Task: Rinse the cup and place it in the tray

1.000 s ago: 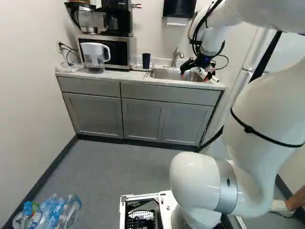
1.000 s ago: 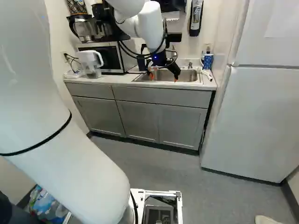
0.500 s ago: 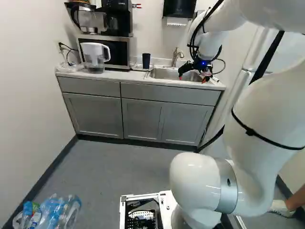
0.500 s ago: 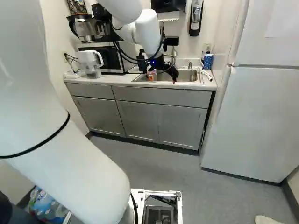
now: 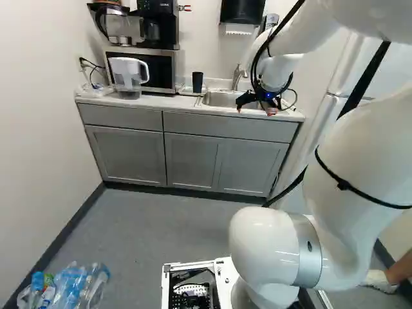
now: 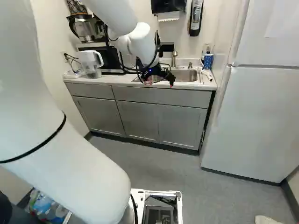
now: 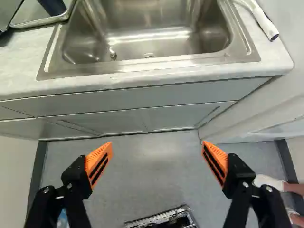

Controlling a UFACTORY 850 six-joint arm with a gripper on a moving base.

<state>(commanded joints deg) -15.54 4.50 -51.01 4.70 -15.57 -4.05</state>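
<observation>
Well, spread gripper [image 5: 255,111] above floor [image 7: 152,171], counter edge [image 7: 142,78] ahead.

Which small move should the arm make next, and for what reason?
I would probably ease the gripper back from the sink: its fingers stand open with nothing between them, and the dark cup already stands upright in the tray. Whether it was rinsed, I cannot tell.

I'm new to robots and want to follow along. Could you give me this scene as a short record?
cup: dark blue, standing on the tray
tray location: on the countertop, beside the sink
end effector: open, nothing between its fingers, near the sink's front edge
water pitcher: in front of the microwave
</observation>
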